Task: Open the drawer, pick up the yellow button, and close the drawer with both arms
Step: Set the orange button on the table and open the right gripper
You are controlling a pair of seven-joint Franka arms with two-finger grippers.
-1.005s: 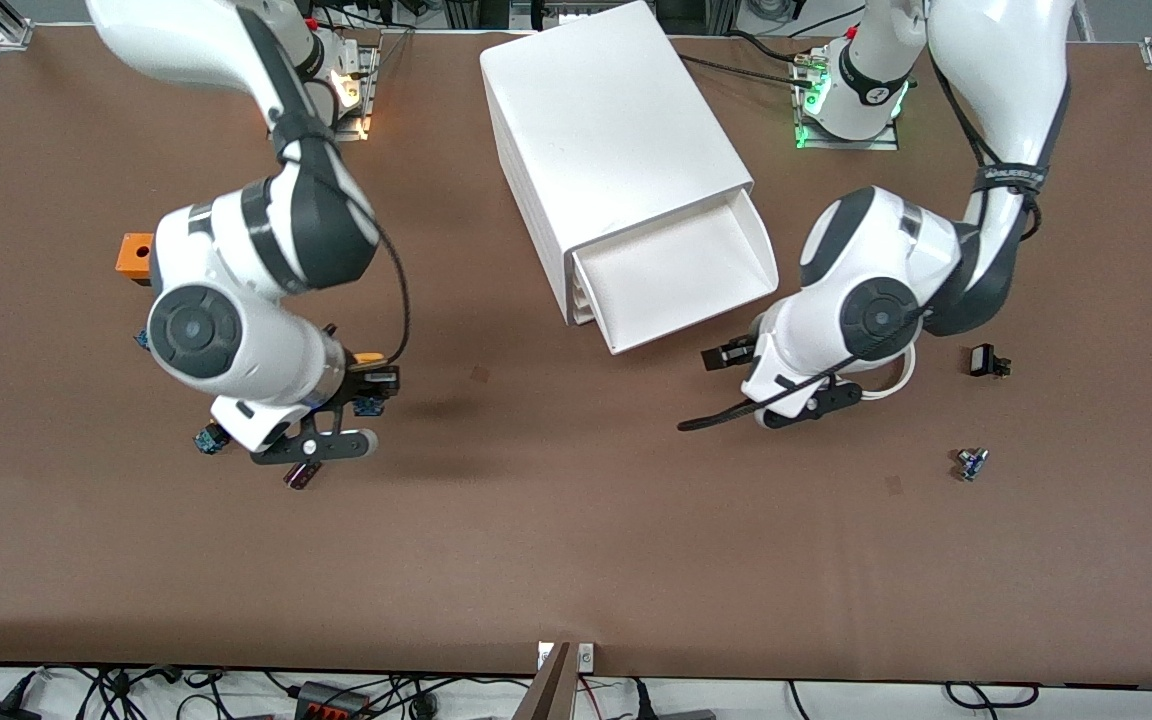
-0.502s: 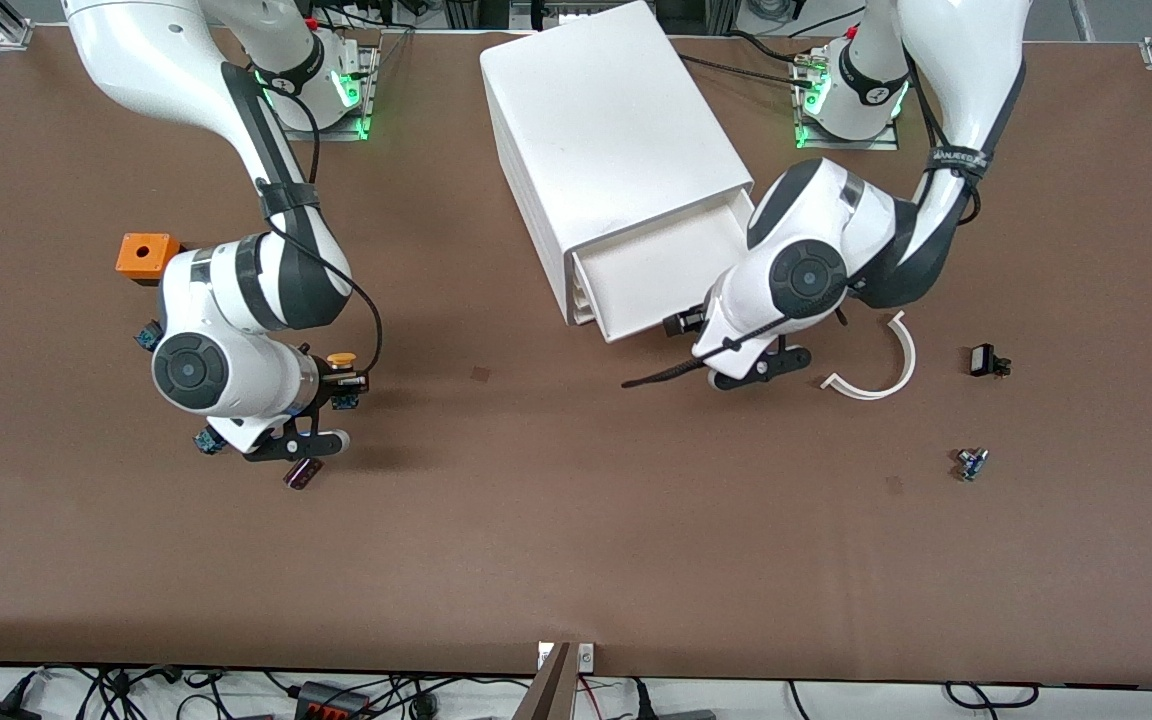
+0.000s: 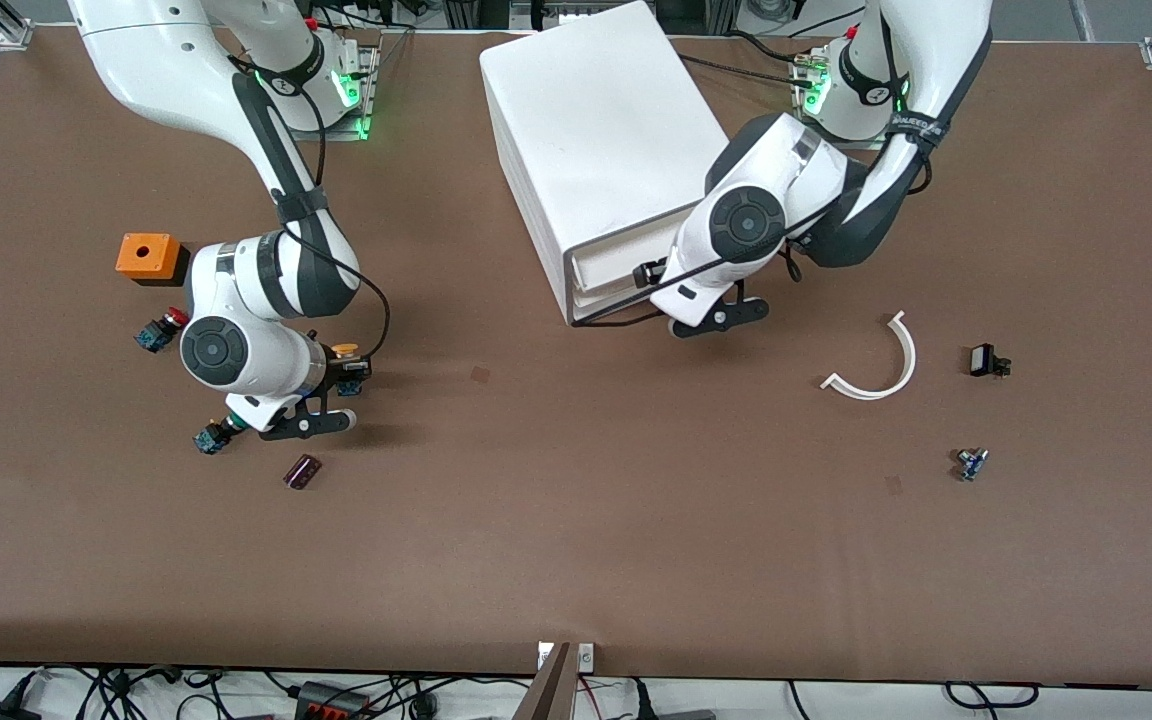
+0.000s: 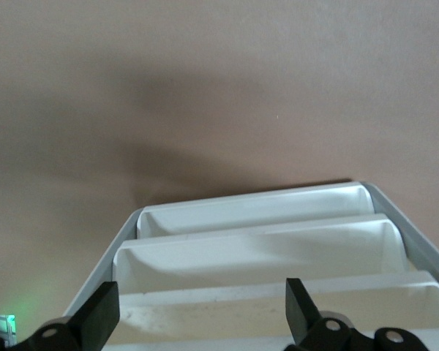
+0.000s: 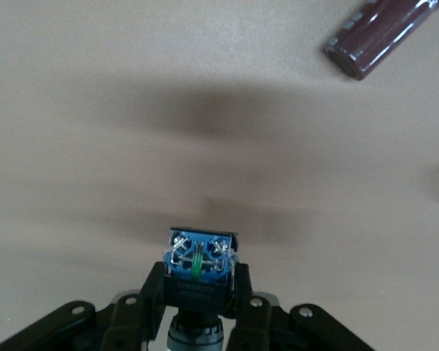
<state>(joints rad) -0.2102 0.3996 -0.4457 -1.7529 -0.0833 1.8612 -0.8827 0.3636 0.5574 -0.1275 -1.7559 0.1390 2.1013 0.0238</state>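
Meanwhile, the right gripper [image 5: 197,292] is clamping the button [image 5: 198,267] over the surface [image 3: 576,520], while the left gripper's [image 4: 201,311] spread, empty fingers [image 4: 298,307] are facing the drawer [image 3: 601,262].

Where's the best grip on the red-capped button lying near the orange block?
Likely from above, fingers across the squarish body of the red-capped button, not its round cap: it lies on its side, and the cap would slip. The right gripper, shut on the yellow-orange button, is close by; the left gripper is open at the drawer.

Brown table [image 3: 576,540] — white cabinet [image 3: 596,130], orange block [image 3: 148,257], white arc [image 3: 881,365], small parts (scattered)
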